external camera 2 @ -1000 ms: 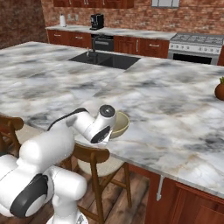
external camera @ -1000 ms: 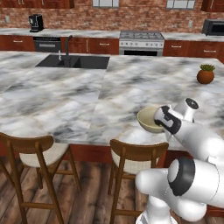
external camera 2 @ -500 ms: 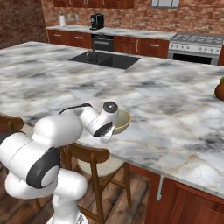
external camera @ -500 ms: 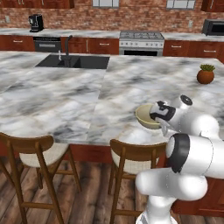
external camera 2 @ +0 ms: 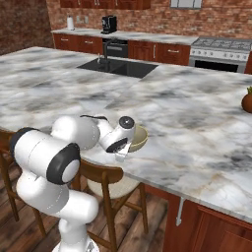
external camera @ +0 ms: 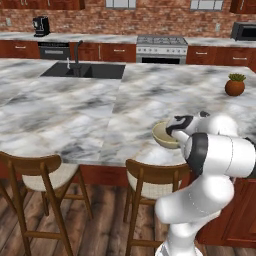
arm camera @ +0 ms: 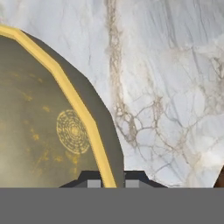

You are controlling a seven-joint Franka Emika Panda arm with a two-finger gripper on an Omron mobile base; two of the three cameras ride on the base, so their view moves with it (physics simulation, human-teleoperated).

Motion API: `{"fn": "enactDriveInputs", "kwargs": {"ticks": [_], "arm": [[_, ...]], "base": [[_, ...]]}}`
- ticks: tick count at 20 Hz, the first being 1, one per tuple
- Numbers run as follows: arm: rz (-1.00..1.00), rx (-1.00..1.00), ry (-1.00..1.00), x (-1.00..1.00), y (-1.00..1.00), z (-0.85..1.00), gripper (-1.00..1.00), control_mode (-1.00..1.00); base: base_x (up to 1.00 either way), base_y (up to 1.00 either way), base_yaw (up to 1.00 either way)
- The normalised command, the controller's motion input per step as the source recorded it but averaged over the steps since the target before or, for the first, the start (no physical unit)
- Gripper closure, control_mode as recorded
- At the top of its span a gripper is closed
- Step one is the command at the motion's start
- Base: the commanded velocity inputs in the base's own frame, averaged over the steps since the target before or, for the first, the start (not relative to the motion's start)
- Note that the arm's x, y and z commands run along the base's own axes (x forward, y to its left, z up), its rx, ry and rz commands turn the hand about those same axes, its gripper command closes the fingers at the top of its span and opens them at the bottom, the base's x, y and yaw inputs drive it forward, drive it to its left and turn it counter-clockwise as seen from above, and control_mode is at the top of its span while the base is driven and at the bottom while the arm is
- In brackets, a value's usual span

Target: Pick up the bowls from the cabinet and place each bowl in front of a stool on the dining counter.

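A tan-beige bowl [external camera: 163, 134] [external camera 2: 140, 138] [arm camera: 43, 131] hangs low over the marble dining counter [external camera: 75, 115] [external camera 2: 197, 128] [arm camera: 166, 87], close to its front edge. My gripper [external camera: 176, 131] [external camera 2: 123, 149] [arm camera: 109, 181] is shut on the bowl's near rim, one finger inside and one outside. A wooden stool [external camera: 150, 176] [external camera 2: 106, 178] stands right below that spot, and another stool [external camera: 31, 170] is further left. I cannot tell whether the bowl touches the marble. Wooden cabinets are in view.
A black inset sink [external camera: 82, 70] [external camera 2: 120, 68] with a faucet lies in the counter's far left part. A potted plant [external camera: 234, 86] [external camera 2: 247, 101] stands at the far right. A stove [external camera: 161, 45] and coffee machine [external camera: 40, 25] line the brick back wall.
The arm's thick links have swung up and over beside the bowl. The hand has turned with them, and the bowl has slid slightly left, still gripped.
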Motion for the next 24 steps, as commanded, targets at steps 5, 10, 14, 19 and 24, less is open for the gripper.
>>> {"fn": "enactDriveInputs", "kwargs": {"ticks": [5, 10, 14, 19, 24], "arm": [[0.0, 0.0, 0.02, 0.22, 0.0, -0.31, 1.0, -1.0], [0.0, 0.0, 0.04, 0.18, 0.0, -0.22, 1.0, -1.0], [0.0, 0.0, 0.01, 0.01, 0.0, 0.0, -1.0, -1.0], [0.0, 0.0, 0.0, 0.0, 0.0, 0.02, -1.0, -1.0], [0.0, 0.0, -0.01, 0.02, 0.0, 0.52, -1.0, -1.0]], "base": [[0.0, 0.0, 0.0], [0.0, 0.0, 0.0], [0.0, 0.0, 0.0], [0.0, 0.0, 0.0], [0.0, 0.0, 0.0]]}}
